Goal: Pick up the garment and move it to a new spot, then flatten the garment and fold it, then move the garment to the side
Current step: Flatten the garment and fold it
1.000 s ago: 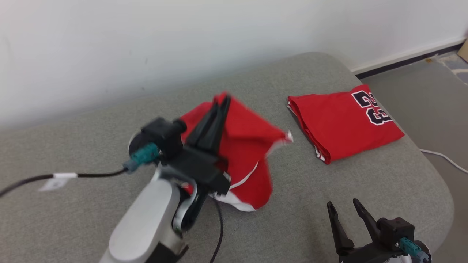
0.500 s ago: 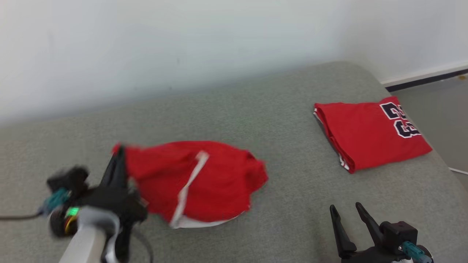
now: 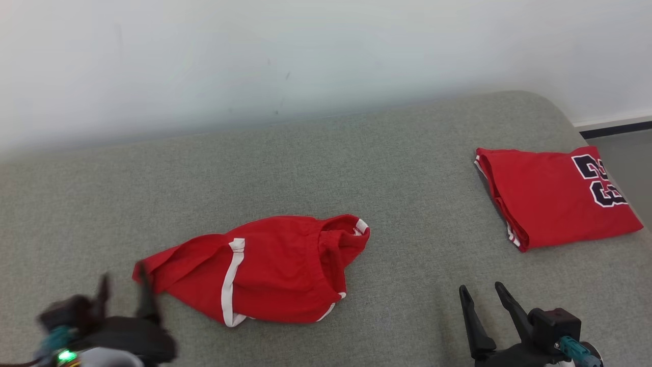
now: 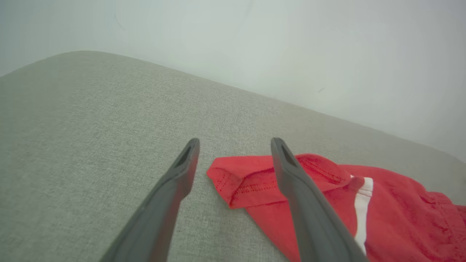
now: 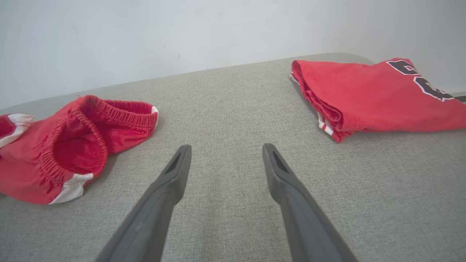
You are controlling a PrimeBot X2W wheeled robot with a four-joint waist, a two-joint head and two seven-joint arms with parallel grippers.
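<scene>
The garment (image 3: pixel 265 272), red shorts with white side stripes, lies crumpled on the grey cushion (image 3: pixel 316 168). Its elastic waistband (image 5: pixel 91 120) gapes toward the right wrist view. My left gripper (image 3: pixel 125 288) stands open at the shorts' left corner, and in the left wrist view that corner (image 4: pixel 240 182) lies between and just past the open left gripper (image 4: pixel 235 143), nothing pinched. At the lower right my right gripper (image 3: pixel 481 290) is open over bare cushion, well clear of the shorts (image 5: pixel 58 153); in its wrist view the right gripper (image 5: pixel 225 149) holds nothing.
A folded red jersey (image 3: pixel 555 196) with dark numbers lies at the cushion's right end, also the jersey (image 5: pixel 367 94) in the right wrist view. A white wall (image 3: pixel 305 51) runs behind the cushion. Floor and a dark baseboard (image 3: pixel 616 127) show past the right edge.
The left gripper carried the shorts down and leftward, then opened and let them drop on the cushion. The head camera panned left, shifting the jersey rightward. The right gripper stayed put.
</scene>
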